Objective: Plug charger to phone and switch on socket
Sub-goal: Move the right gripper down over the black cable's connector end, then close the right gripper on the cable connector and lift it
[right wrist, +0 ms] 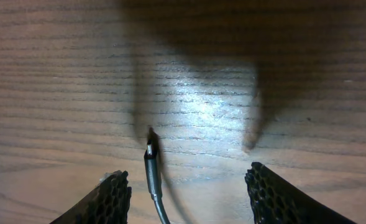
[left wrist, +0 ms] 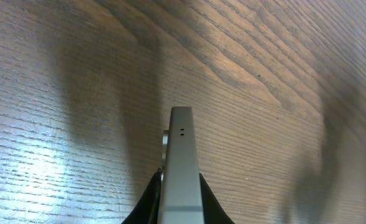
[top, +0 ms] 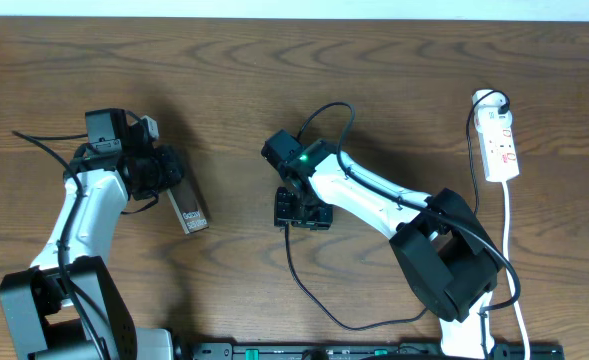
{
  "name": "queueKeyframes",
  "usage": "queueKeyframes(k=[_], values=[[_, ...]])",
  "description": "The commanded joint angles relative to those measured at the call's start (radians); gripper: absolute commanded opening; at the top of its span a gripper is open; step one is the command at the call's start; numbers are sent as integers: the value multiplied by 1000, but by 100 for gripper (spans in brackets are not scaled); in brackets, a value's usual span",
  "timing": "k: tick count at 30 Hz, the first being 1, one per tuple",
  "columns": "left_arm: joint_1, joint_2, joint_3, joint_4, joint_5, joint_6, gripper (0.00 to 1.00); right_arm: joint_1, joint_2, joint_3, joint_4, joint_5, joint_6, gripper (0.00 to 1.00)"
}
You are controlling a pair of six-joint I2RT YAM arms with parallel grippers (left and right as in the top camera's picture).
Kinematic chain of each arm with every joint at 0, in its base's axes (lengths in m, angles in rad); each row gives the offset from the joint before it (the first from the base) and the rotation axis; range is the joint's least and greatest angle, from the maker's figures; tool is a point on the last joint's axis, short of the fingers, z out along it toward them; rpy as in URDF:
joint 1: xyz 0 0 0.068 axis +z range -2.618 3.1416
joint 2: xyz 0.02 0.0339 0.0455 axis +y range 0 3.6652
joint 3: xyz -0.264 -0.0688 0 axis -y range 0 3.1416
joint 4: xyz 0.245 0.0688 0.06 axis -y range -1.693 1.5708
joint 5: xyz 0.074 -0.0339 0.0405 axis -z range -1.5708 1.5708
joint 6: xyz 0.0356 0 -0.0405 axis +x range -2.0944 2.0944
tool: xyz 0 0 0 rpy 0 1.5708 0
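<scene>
Right, left tool (left wrist: 180, 202) pinching the phone (left wrist: 181, 155) by one end, right tool (right wrist: 189, 185) spread either side of the charger (right wrist: 151, 177) tip lying loose on the tabletop (right wrist: 307, 74), so the phone isn't connected yet and the socket (top: 500, 148) far right looks untouched, both steps left.

White left arm (top: 72, 215) and right arm (top: 369, 195) have black joints and cables; right gripper (right wrist: 187, 177) fingers (right wrist: 108, 199) are black honeycomb mesh.
</scene>
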Motion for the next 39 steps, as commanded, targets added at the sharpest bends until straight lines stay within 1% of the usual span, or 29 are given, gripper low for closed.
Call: queueKeyframes(k=[1,10,16,25,39], values=[[6,3,4,-2,14,10,7,15,-5,13,0,-10,17,59],[6,3,4,2,14,10,7,19,-5,13,0,-45,13,56],[6,3,4,2,14,10,8,45,-5,13,7,-45,18,56],[6,3,4,2,18,10,8,51,-5,13,12,-26,48,52],[6,3,4,2,18,9,7,87,15,13,23,54,77,52]])
